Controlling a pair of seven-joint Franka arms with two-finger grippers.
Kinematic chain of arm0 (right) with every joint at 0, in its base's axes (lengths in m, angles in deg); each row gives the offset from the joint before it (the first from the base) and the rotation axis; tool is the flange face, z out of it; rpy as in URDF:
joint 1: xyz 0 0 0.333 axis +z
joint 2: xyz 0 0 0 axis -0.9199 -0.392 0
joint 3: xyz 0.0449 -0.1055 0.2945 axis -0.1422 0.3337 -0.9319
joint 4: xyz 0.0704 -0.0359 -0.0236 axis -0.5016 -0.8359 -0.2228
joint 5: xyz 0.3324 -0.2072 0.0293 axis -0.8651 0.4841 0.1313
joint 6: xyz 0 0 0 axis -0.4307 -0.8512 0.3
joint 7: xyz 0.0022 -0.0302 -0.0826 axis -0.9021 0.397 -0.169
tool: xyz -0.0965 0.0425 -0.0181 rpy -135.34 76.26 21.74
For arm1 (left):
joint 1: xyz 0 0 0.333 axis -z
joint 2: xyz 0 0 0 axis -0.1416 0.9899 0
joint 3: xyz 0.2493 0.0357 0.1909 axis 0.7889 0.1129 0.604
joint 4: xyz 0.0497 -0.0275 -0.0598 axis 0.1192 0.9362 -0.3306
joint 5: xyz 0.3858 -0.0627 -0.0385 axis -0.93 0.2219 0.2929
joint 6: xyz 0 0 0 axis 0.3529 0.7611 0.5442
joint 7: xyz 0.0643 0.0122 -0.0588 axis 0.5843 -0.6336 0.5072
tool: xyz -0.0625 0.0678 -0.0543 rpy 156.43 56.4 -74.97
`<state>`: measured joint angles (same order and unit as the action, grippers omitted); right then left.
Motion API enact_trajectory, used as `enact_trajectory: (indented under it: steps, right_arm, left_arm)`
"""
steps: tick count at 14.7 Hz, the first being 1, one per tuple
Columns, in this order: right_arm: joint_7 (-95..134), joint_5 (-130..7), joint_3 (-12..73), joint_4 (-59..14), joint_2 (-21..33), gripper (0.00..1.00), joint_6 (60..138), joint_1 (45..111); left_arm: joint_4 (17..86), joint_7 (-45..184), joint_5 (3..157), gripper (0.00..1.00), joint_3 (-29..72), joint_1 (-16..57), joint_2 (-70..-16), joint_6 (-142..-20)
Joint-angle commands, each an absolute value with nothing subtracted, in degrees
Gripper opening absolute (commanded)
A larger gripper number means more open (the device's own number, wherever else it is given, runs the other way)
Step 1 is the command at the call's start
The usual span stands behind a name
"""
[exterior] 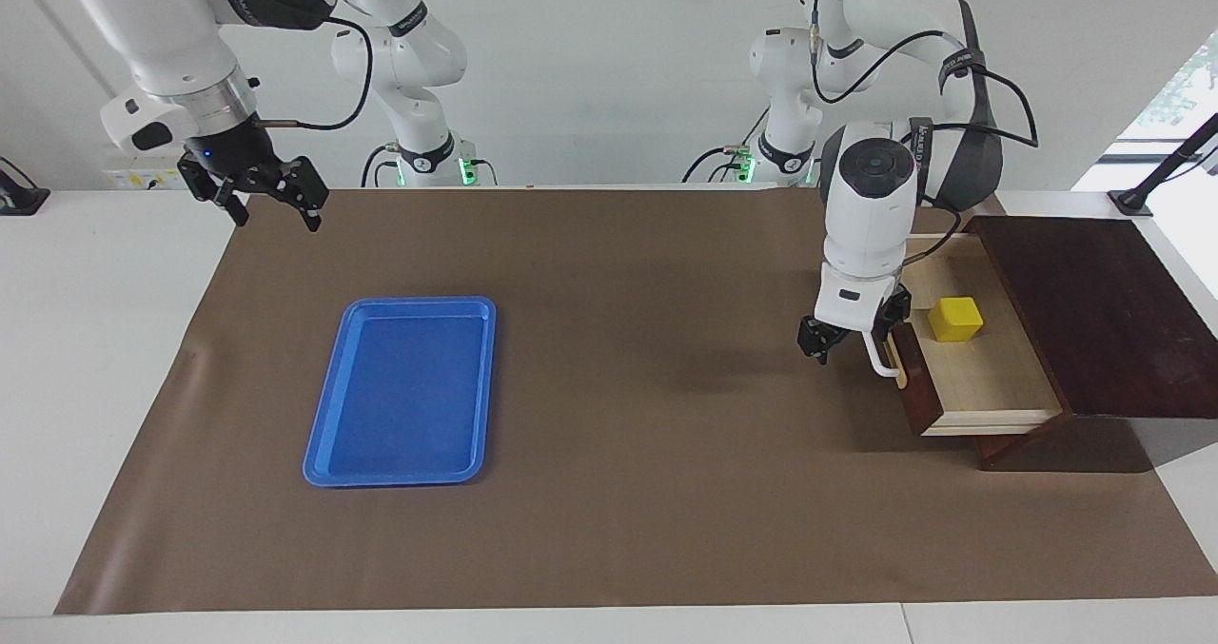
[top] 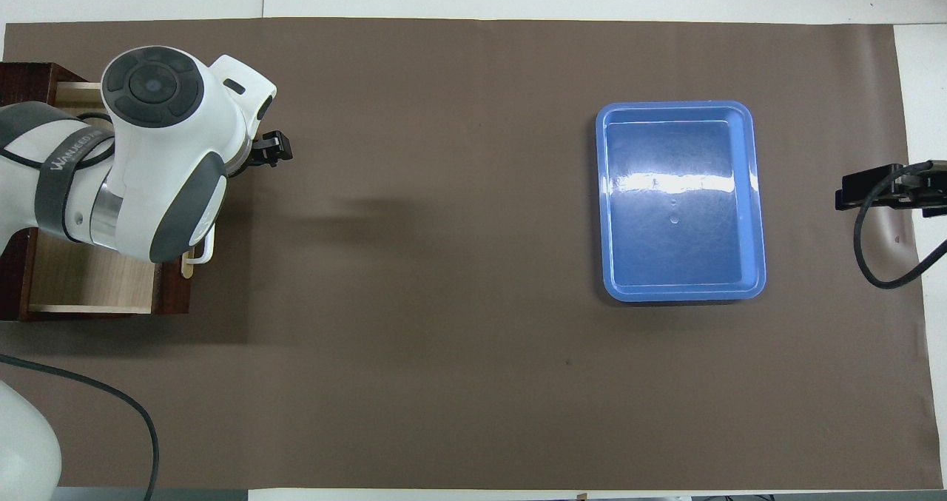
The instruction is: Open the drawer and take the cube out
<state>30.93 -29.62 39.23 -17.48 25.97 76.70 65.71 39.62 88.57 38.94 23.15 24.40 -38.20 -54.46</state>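
Grey "WANJEED" lettering, only partly legible, runs along a band on the left arm in the overhead view; the same kind of print on the right arm's dark joint cannot be read.

The left gripper (exterior: 850,333) hangs at the drawer front, its fingers spread apart astride the top of the white bar handle (exterior: 879,359) — one dark finger (exterior: 811,340) stands clear on the open-mat side, the other sits against the drawer face. Whether either finger presses the handle cannot be told. The drawer (exterior: 980,368) is pulled out of the dark wooden box (exterior: 1104,311), pale interior showing. The cube (exterior: 955,319) sits on the drawer floor, just past the gripper on the box side, apart from the fingers.

From overhead the left arm's wrist covers most of the drawer (top: 96,283) and all of the cube; only one fingertip of the left gripper (top: 274,148) pokes out.

The right gripper (exterior: 257,195) waits in the air over the mat's rim at its own end, fingers wide — overhead it is cut off by the edge, seen only as a black part (top: 884,188). The blue tray (exterior: 328,444) lies well apart from both grippers, on the brown mat (exterior: 618,492).
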Motion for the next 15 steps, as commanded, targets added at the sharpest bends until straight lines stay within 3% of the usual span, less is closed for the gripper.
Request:
enact_trajectory:
  steps: [1,4,10,12,15]
  right_arm:
    - [29.41,-29.46,38.51,-18.39,26.98,1.00,76.90,64.81]
    - [27.39,-29.64,39.21,-18.39,26.90,1.00,77.24,64.11]
    - [25.73,-29.63,39.21,-18.21,26.72,1.00,79.08,62.53]
    - [30.77,-29.64,39.21,-18.21,26.37,0.96,81.63,62.17]
    - [47.45,-29.46,39.04,-18.39,25.93,0.93,80.94,62.78]
  left_arm:
    - [32.86,89.01,42.95,1.00,24.15,24.40,-36.85,-46.83]
    - [24.32,89.89,46.91,1.00,24.34,19.58,-35.09,-37.40]
    - [24.65,116.93,48.68,1.00,25.21,11.32,-36.67,-40.44]
    - [27.71,124.23,48.59,1.00,25.48,9.73,-37.72,-43.17]
    - [37.80,137.74,48.42,1.00,25.57,7.79,-41.84,-51.50]
